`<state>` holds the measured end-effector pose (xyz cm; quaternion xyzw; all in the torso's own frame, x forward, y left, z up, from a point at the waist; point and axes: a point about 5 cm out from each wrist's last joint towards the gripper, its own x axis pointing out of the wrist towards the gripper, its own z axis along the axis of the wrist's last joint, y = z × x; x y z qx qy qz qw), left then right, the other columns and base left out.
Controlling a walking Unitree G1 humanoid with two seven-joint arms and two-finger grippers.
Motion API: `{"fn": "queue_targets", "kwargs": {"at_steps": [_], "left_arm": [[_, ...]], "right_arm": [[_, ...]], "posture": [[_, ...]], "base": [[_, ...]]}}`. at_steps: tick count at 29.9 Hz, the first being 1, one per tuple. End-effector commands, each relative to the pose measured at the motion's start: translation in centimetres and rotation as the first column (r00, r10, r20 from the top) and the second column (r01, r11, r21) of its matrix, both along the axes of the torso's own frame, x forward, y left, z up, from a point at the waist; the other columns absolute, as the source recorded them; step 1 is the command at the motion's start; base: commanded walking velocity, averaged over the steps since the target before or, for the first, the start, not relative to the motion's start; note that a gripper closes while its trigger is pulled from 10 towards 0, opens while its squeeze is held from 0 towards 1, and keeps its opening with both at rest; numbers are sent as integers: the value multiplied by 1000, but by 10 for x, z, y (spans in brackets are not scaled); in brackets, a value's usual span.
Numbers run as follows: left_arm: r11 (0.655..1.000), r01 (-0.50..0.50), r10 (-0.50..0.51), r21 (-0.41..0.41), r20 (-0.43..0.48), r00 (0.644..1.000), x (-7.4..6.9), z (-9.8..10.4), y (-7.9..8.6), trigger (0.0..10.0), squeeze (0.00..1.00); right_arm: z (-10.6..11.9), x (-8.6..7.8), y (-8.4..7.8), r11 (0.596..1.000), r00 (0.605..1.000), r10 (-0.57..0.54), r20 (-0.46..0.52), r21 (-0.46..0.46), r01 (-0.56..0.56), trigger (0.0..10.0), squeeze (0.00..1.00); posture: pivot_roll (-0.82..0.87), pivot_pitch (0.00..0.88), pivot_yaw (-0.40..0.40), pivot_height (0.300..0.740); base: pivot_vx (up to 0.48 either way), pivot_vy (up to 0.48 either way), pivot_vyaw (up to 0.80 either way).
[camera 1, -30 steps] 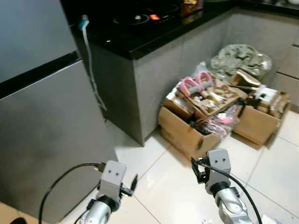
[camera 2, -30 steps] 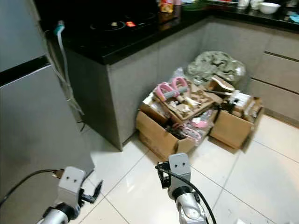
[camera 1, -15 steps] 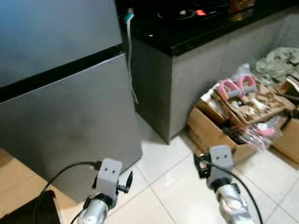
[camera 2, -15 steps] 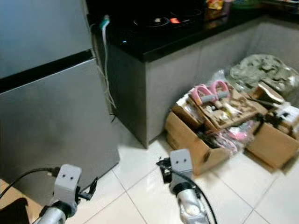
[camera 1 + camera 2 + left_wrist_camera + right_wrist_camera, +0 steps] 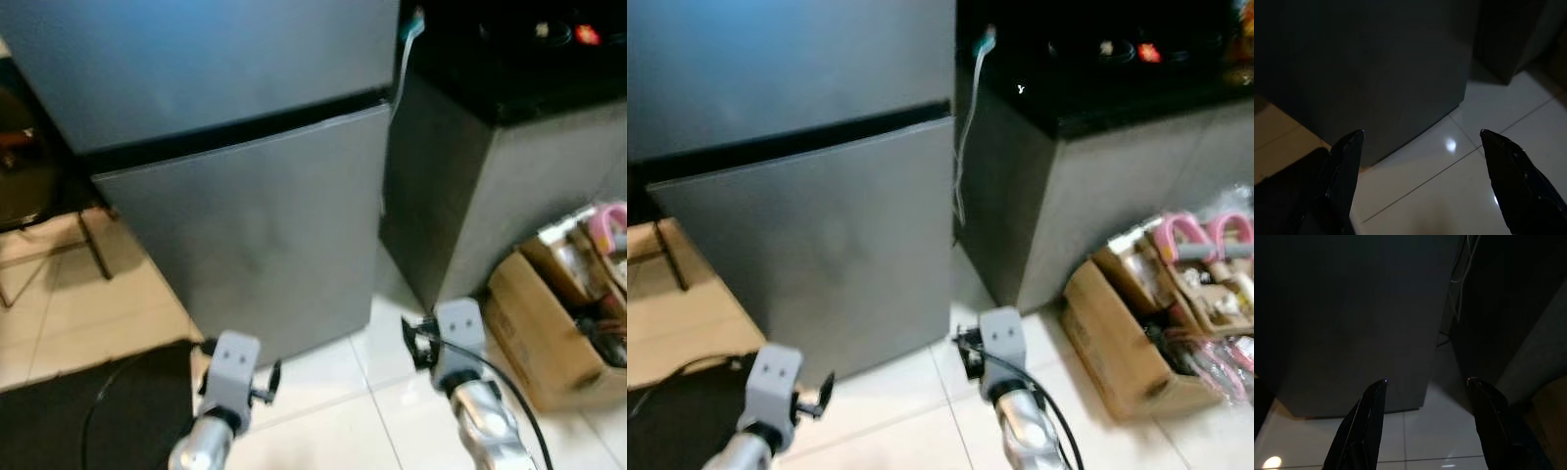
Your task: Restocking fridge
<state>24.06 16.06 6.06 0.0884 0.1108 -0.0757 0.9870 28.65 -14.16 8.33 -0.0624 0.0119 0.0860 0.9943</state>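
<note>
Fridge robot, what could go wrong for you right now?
The fridge is shut, and both the left gripper and the right gripper are open and hold nothing, so there is nothing yet to restock. The cardboard box of clutter sits on the floor near the right arm, which might bump it. A thin cord hangs between fridge and counter and might snag a finger. The dark mat by the fridge could trip a step.

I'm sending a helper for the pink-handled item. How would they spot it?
Right of the grey fridge stands a black-topped counter. On the floor at its foot sits an open cardboard box; two pink looped handles stick up from its brown clutter.
</note>
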Motion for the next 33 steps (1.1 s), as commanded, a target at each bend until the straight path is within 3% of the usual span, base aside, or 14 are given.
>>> {"fn": "queue_targets", "kwargs": {"at_steps": [1,33], "left_arm": [[1000,-2,2,7,-27,1000,-3,-5,0,10000,0],[1000,-7,7,6,-37,999,-4,-7,-3,10000,0]], "right_arm": [[-5,-3,0,1000,1000,-7,-17,11,7,10000,0],[-6,-3,1,1000,1000,16,-23,9,-16,10000,0]], "posture": [[-102,157,37,710],[-105,153,34,710]], "base": [[0,0,763],[0,0,763]]}}
